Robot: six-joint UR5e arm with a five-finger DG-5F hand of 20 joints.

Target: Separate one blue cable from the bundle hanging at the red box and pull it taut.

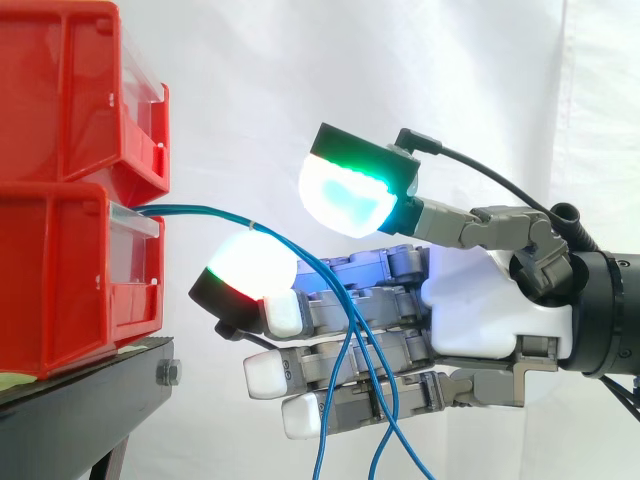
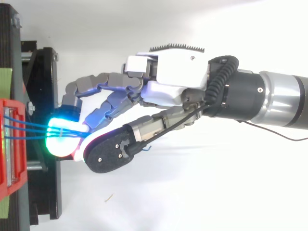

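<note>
From the side, the blue cables (image 1: 200, 210) leave the lower red bin (image 1: 60, 280), arch over one glowing fingertip (image 1: 250, 262) and hang slack across the hand (image 1: 480, 320). You risk closing on several strands at once (they run close together), or dragging the bin off its black stand (image 1: 90, 400). Fingers reach out nearly straight, thumb held clear, nothing grasped. From above, the strands run from bin to pads (image 2: 60, 139); the glow probably hides any contact.
</note>
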